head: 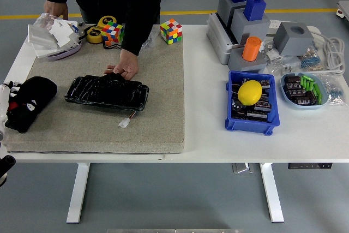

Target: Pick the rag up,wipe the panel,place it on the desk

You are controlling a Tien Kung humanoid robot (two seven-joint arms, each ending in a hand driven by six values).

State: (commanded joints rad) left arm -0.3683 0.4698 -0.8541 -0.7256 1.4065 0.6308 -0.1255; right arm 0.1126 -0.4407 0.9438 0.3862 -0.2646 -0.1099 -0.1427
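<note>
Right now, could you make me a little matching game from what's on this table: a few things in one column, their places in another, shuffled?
Things:
1. black rag
2. yellow lemon
3. person's hand
4. orange cylinder

Places:
A. in the blue bin
B. resting on the black panel's far edge
C. standing in the grey block
D. at the mat's left edge

Pairs: 1-D, 2-A, 3-B, 4-C
</note>
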